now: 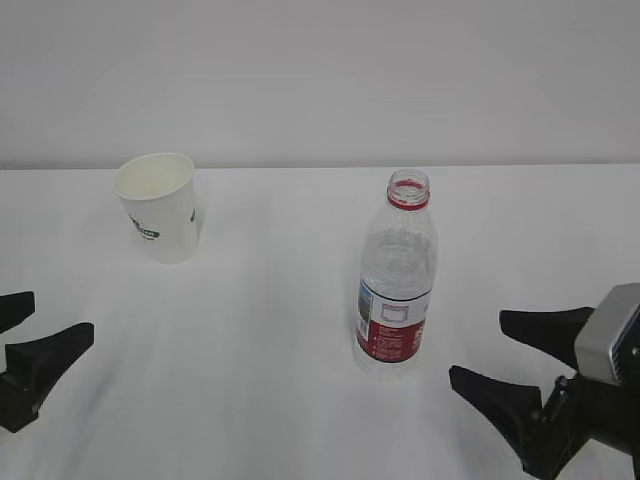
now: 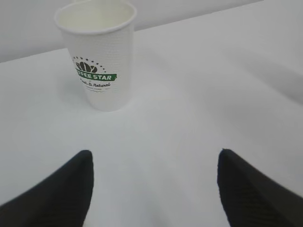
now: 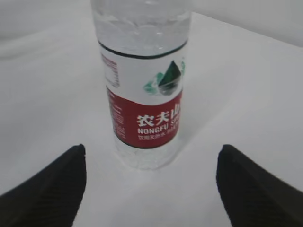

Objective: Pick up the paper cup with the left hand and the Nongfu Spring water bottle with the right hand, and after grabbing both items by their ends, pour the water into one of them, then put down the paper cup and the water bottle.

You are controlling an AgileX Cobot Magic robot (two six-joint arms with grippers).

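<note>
Both grippers stand wide and empty: left hand (image 1: 25,340) near the far-left paper cup (image 1: 160,205), right hand (image 1: 520,365) beside the central bottle (image 1: 395,280) — capless and tall, a bumped approach could tip and spill it.

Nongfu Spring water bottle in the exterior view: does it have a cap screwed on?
No. The Nongfu Spring water bottle stands with its mouth open, only the red neck ring showing at the top.

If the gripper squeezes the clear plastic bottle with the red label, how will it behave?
The clear plastic bottle with the red-and-white label looks thin-walled, so it may dent. It is tall, narrow and capless: a push near its red neck ring could tip it and spill.
</note>
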